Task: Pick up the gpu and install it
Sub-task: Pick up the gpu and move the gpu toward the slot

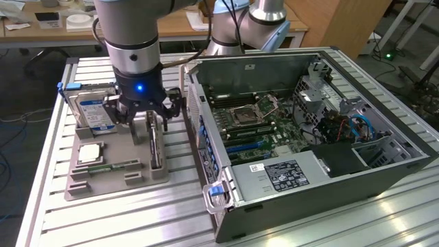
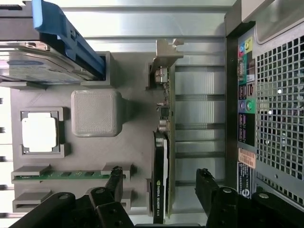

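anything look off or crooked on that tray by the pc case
Nothing stands out. The gpu stands on edge in its slot of the gray tray, the open pincer straddling it; hard drive, processor and memory stick sit in their pockets.

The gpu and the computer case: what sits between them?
Only bare slatted table lies between the gpu and the computer case; the wrist view shows that stretch plainly.
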